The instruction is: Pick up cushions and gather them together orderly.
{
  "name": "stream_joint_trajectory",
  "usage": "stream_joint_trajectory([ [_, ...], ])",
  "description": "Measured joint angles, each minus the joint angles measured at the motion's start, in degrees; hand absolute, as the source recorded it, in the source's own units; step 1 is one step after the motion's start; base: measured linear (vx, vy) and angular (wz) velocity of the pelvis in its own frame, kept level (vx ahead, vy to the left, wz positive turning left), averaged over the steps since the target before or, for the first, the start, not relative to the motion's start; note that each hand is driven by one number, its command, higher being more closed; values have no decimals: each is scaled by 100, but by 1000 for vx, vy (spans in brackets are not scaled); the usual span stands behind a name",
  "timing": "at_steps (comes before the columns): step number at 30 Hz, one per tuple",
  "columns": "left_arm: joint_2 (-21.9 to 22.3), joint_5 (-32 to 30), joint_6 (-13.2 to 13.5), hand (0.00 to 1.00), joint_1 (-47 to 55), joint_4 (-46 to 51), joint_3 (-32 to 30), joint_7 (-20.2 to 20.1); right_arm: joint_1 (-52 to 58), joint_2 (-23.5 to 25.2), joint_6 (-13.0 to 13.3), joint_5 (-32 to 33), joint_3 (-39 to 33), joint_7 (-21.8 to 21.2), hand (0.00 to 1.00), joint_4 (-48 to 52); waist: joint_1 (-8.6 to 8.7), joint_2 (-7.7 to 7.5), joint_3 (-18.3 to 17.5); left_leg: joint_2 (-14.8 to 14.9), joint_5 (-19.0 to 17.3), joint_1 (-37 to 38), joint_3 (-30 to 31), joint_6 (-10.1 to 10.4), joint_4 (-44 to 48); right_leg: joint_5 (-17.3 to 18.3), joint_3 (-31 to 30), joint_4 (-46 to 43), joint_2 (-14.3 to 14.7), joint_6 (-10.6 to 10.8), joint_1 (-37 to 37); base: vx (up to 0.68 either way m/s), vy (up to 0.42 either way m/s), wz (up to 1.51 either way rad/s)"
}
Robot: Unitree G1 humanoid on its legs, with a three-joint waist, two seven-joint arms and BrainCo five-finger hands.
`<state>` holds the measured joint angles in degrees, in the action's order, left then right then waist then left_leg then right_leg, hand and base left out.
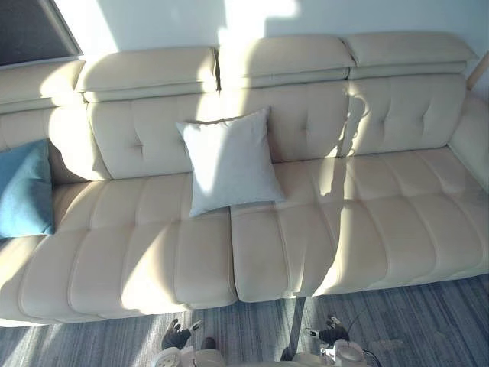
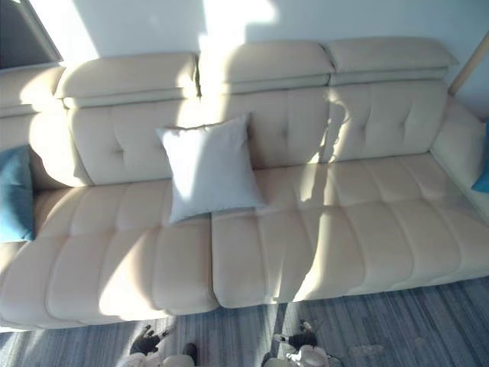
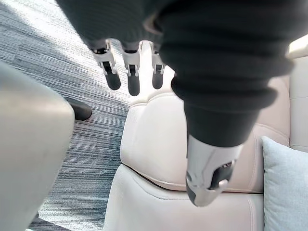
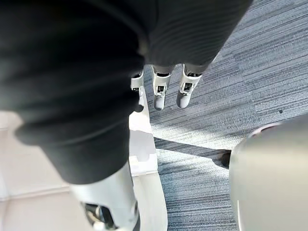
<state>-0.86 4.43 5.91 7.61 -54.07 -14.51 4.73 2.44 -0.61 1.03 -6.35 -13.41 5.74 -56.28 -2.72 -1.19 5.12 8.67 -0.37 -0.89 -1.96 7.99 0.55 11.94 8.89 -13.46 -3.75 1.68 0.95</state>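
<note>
Both hands are low at the near edge, over the grey carpet (image 1: 428, 321) just in front of the sofa (image 1: 367, 222). The left hand (image 1: 177, 335) and right hand (image 1: 330, 333) hang with fingers straight and slack, nothing in either (each wrist view agrees). The pale grey cushion (image 1: 229, 160) leans on the backrest about mid-sofa, slightly askew, its lower edge across the seam between two seat sections. A blue cushion (image 1: 24, 189) is propped at the far left end. A sliver of a second blue cushion (image 2: 483, 164) shows at the right end by the sofa's arm. All three are well apart, so gathering is not begun, by my reading. The step in hand looks like a first reach, probably for the pale cushion, the most central. To do it well, take it by both side edges, lift it clear of the seat before carrying so it does not drag over the tufting, then set it upright against the backrest. The seat is wide and bare on either side of the pale cushion, so there is ample landing space. The seat's front edge lies between hands and cushion, so the arms must rise over it first. Reach to the right-end cushion is uncertain.
</note>
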Motion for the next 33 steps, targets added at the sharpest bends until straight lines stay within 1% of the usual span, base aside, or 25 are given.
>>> stream_joint_trajectory([
  [1,-9,5,-3,0,-5,-10,-9,0,0,3,0,17,-3,0,0,-3,0,-11,4,-13,12,0,14,-1,-9,-29,6,40,-10,16,-29,2,85,18],
  [3,-40,1,-7,0,-7,-18,-9,-3,41,61,3,29,-149,-2,0,-81,0,-110,-20,-168,79,8,65,-55,-45,-166,48,299,-139,90,-192,1,134,20],
  [4,-44,-4,-10,0,-8,-22,-9,-4,42,82,-2,35,-175,-5,0,-96,-1,-119,-25,-197,89,13,71,-70,-46,-187,53,339,-162,96,-227,-7,133,19],
  [5,-46,-40,-9,0,-8,-25,-11,-3,68,121,-1,83,-208,-7,0,-95,0,-129,-30,-271,111,37,84,-102,-60,-231,86,425,-234,156,-307,-24,123,17],
  [6,-34,-47,-9,0,-7,-24,-15,0,99,157,-1,155,-214,-8,0,-94,-1,-131,-32,-361,181,110,87,-179,-177,-257,132,490,-320,191,-385,-34,114,19],
  [7,-31,-51,-11,0,-4,-26,-15,-2,108,169,-1,188,-215,-7,0,-94,-2,-129,-31,-381,206,128,99,-195,-204,-262,140,501,-337,199,-407,-73,113,15],
  [9,-10,-90,-11,0,-4,-34,-30,-1,115,187,3,203,-224,-8,0,-80,-3,-120,-27,-470,401,252,136,-259,-482,-297,185,527,-418,260,-407,-92,85,13],
  [11,-3,-98,-13,0,-2,-40,-32,-1,120,194,4,203,-243,-8,0,-73,3,-115,-27,-494,508,323,176,-287,-648,-296,226,569,-439,278,-411,-102,47,17],
  [14,4,-101,-14,0,-7,-39,-39,1,129,239,5,207,-414,-5,0,-69,13,-117,-23,-565,541,303,294,-327,-651,-288,341,576,-508,311,-468,-91,44,20],
  [15,8,-105,-14,0,-4,-40,-39,1,156,250,12,209,-436,-5,0,-65,13,-114,-29,-602,556,321,338,-350,-677,-251,369,578,-539,369,-515,-63,27,16],
  [17,11,-115,-14,0,-5,-34,-70,-2,160,277,17,223,-436,-5,0,-57,14,-130,-31,-623,555,302,383,-367,-673,-242,410,580,-555,385,-530,-46,18,17],
  [20,55,-175,-17,0,-7,9,-211,2,194,285,22,250,-435,-5,0,-43,27,-139,-12,-636,474,293,411,-345,-590,-223,455,583,-567,402,-589,1,4,10],
  [21,62,-204,-17,0,-12,43,-241,1,211,286,22,251,-433,-5,0,-4,26,-157,5,-637,371,232,405,-338,-403,-212,428,575,-567,406,-600,5,1,-10],
  [22,62,-204,-16,0,-22,114,-260,2,221,322,21,254,-415,-5,0,107,23,-212,35,-624,107,11,399,-323,171,-213,310,536,-547,390,-594,-4,1,-33],
  [23,86,-204,-9,0,-45,173,-260,5,196,330,32,263,-375,-2,0,158,7,-174,86,-569,-295,-264,412,-270,913,-238,161,430,-474,339,-526,-11,-1,-50],
  [25,148,-200,-9,0,-63,169,-258,9,110,296,33,285,-329,16,0,146,-1,-51,53,-365,-751,-585,309,-204,1654,-214,-102,333,-289,299,-373,-5,0,-63],
  [26,154,-200,-9,0,-60,168,-258,9,109,292,35,300,-329,26,0,147,0,-33,43,-322,-808,-607,260,-199,1707,-215,-158,333,-255,297,-342,37,2,-73],
  [27,149,-201,-8,0,-61,167,-260,10,108,293,34,304,-330,53,0,147,10,-38,33,-243,-923,-630,104,-181,1793,-217,-337,335,-204,287,-242,36,2,-54],
  [30,141,-208,-10,0,-73,156,-260,14,115,298,11,306,-333,57,0,151,21,-40,34,-119,-1109,-635,-170,-171,1980,-233,-694,280,-109,267,-74,75,25,-81],
  [32,128,-228,-14,0,-111,105,-260,22,57,319,1,308,-331,62,0,156,19,-28,35,120,-1287,-569,-682,-155,2167,-342,-1212,170,63,230,187,80,30,-155],
  [33,122,-292,-22,0,-185,18,-257,39,-33,390,-4,307,-333,64,0,148,12,10,53,343,-1341,-450,-1169,-162,2117,-630,-1238,191,208,197,415,43,18,-152],
])
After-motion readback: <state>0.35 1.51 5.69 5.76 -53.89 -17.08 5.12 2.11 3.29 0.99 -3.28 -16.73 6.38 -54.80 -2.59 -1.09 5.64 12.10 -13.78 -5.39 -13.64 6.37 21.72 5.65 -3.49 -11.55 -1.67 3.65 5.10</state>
